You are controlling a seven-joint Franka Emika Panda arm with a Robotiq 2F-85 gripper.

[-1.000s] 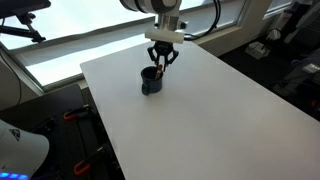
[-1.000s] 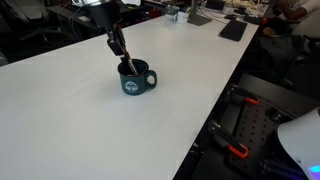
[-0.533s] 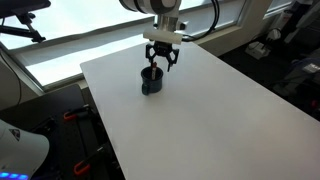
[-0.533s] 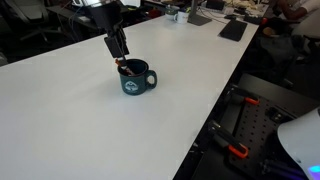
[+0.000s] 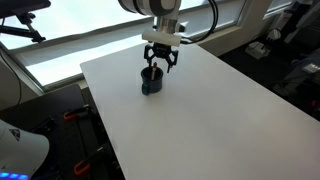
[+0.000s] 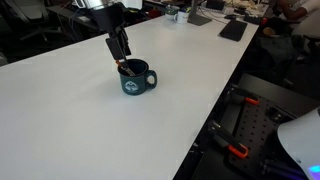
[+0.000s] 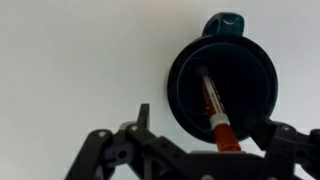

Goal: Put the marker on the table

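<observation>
1. Hovering just above the mug [image 5: 151,82], the gripper [image 5: 161,62] has its jaws spread wide and grasps nothing. The wrist view shows a gap on either side of the marker.
2. The marker [image 7: 212,105] lies slanted inside the mug, its reddish end resting toward the rim nearest the gripper, so it is not yet on the table [image 5: 220,110].
3. Closing off-centre on the slanted stick could pinch it against the mug wall, or a finger could catch the rim and tip or drag the mug.
4. A loose pinch on so slim a thing could let it slip back into the mug during the lift.
5. Only the wrist view looks down into the mug, showing how the marker lies and that the handle [image 7: 225,22] points away from the gripper. In an exterior view the mug [image 6: 134,79] shows the marker's reddish end sticking up above its rim.
6. Both exterior views show what the wrist view crops — the gripper's height over the mug and the bare table around it.
</observation>
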